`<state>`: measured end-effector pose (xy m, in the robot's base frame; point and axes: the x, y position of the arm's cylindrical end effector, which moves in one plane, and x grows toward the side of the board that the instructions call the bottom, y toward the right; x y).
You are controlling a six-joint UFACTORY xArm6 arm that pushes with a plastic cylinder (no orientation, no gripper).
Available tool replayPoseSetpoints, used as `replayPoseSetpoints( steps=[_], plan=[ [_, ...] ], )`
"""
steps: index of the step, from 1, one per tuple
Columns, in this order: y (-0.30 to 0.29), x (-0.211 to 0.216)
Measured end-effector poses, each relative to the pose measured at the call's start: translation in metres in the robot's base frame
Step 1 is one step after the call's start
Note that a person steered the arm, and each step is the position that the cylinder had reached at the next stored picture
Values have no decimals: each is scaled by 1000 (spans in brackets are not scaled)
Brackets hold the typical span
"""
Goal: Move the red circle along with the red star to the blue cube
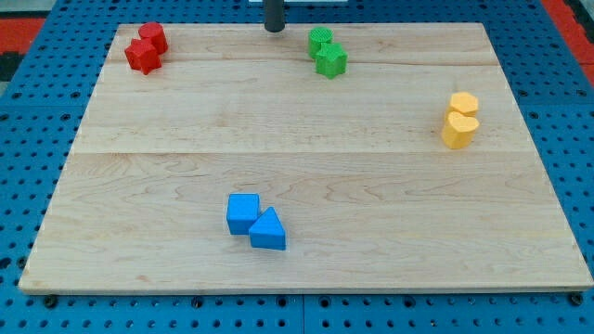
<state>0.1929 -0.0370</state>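
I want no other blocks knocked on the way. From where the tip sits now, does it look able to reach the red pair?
Probably yes. My tip sits at the view's top edge, between the red circle with the red star on its left and the green blocks on its right. Bare board lies between tip and reds.

Worktop (306, 167) — pale wood, visible grain, smooth matt finish. Red circle (154, 37), red star (142, 57), blue cube (242, 212) — matt, plastic-looking, solid colour. My tip (274, 28): dark, dull rod end. Blue pegboard (557, 74) surround, perforated.
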Motion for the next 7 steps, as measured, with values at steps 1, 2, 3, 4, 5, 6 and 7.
replayPoseSetpoints(
  steps=[1,2,3,4,5,6,7],
  plan=[
    [0,0],
    [-23,0],
    [-73,0],
    [-136,0],
    [-186,0],
    [-188,0],
    [-188,0]
  ],
)
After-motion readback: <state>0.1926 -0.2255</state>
